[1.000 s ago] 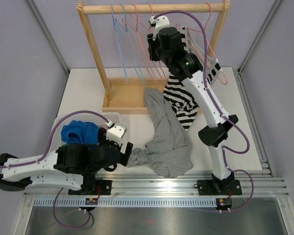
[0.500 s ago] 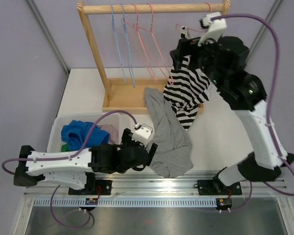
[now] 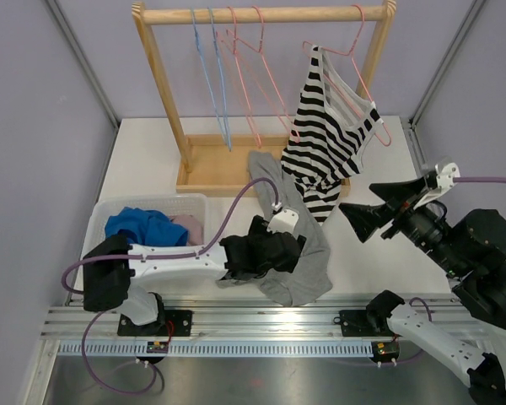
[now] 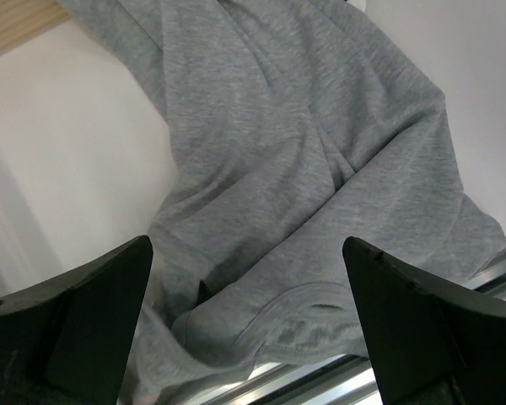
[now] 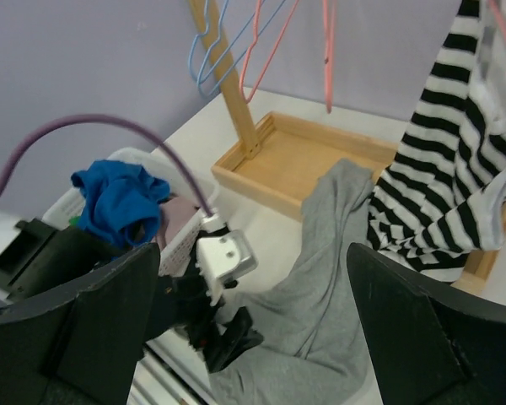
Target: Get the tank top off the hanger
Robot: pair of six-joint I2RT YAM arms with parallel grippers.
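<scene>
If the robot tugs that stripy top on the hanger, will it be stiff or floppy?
Probably floppy: the striped tank top hangs in soft folds. It looks thin, so likely light. Its straps sit over the pink hanger, so it may snag when tugged.

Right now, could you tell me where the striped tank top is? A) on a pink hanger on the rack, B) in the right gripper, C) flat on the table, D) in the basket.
A: the tank top hangs from a pink hanger on the rack, and the right gripper is open and clear of it.
</scene>
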